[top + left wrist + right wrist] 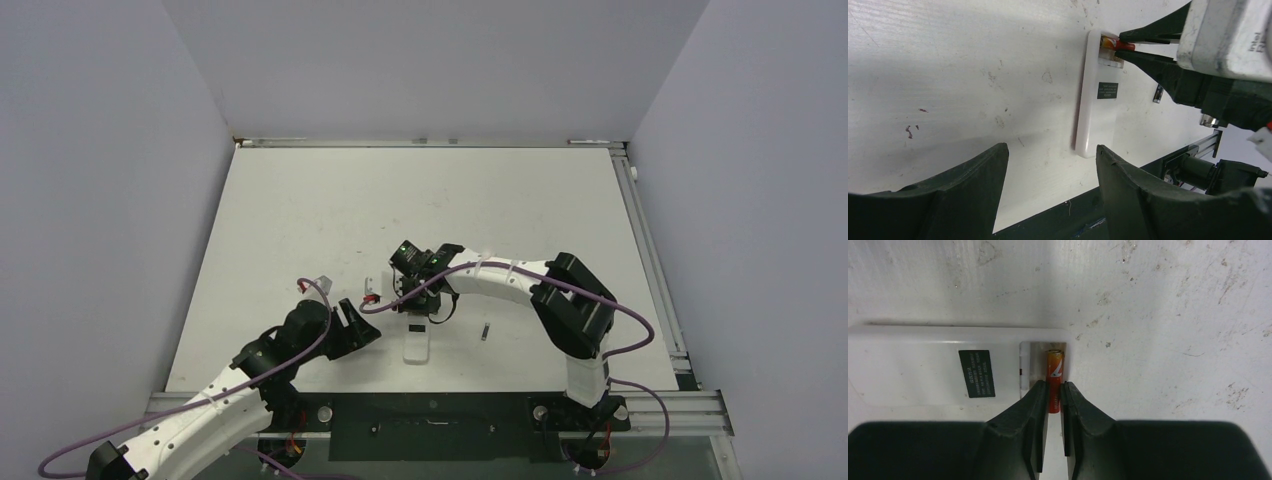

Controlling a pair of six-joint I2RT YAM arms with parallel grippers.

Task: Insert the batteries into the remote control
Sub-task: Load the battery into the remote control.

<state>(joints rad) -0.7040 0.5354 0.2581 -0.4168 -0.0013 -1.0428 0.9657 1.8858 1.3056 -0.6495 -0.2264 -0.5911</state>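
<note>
— Where's the battery (1055, 369)?
— Centre of the right wrist frame, lying in the open right end of the remote (923, 365). Its lower end is loose between the right jaws.
— And the left jaws?
— Wide apart, gripping nothing. The remote lies on the counter (948, 75) beyond them, and a second battery (485, 331) lies just right of it.
</note>
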